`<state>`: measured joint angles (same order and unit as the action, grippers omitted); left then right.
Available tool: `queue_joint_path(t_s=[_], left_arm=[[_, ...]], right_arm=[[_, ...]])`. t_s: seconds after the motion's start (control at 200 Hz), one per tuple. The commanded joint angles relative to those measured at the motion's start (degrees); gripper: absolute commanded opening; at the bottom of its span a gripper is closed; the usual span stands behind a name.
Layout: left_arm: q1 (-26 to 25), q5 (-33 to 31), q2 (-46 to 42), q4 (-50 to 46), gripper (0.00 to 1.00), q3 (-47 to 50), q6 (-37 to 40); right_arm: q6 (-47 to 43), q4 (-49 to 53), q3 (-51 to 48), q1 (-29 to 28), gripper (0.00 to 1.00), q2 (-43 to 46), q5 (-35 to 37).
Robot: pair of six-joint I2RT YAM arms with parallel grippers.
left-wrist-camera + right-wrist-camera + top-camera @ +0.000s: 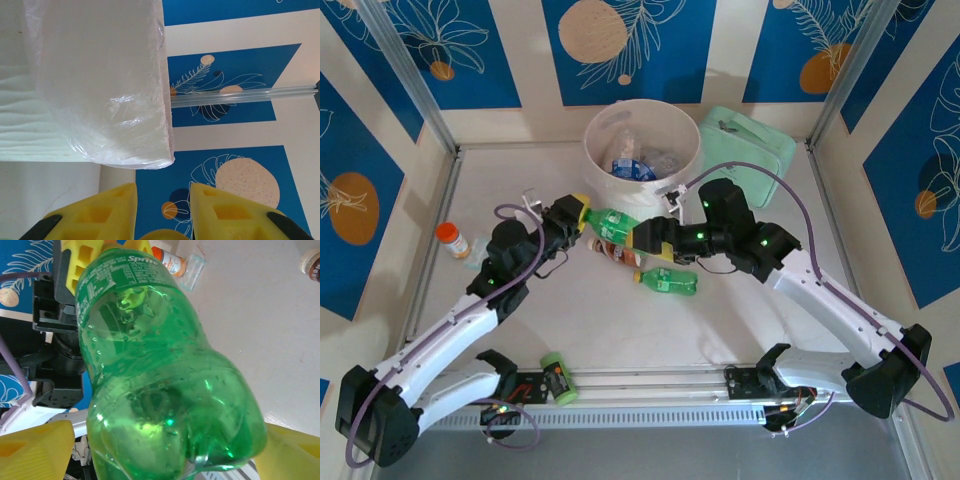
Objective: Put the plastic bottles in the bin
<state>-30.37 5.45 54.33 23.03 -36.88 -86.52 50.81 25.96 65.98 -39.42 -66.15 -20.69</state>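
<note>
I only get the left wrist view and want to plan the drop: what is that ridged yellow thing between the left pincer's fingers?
Observer: That is the cap of a green Sprite bottle; the left pincer holds the bottle by that end.
Operator: Is the right arm clear of it?
Observer: No. The right pincer straddles the bottle's base, jaws open.

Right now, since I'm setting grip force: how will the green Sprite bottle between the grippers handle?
The green bottle looks empty bar droplets, so probably light. Its see-through plastic wall would likely dent under a hard squeeze. The smooth, rounded body may slip, and would probably roll if dropped.
</note>
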Motion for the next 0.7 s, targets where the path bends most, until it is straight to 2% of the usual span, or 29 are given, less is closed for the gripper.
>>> queue_joint_path(t_s=[0.0, 0.185, 0.32, 0.695], left_arm=[[0.5, -0.4, 0.2, 3.9, 0.28, 0.1, -1.0], [0.5, -0.3, -0.1, 2.9, 0.28, -0.1, -0.7], [0.5, 0.5, 0.3, 3.2, 0.28, -0.3, -0.6], [0.5, 1.8, 1.8, 5.8, 0.27, 0.0, -1.6]], right_arm=[[0.4, -1.7, -0.1, 0.6, 0.86, 1.2, -2.4], [0.3, -2.0, 0.7, 1.4, 0.75, 1.0, -2.6], [-0.1, -1.6, 1.3, 2.0, 0.71, 0.5, -2.8], [-0.2, -1.9, 1.5, 3.3, 0.75, -0.6, -3.4]])
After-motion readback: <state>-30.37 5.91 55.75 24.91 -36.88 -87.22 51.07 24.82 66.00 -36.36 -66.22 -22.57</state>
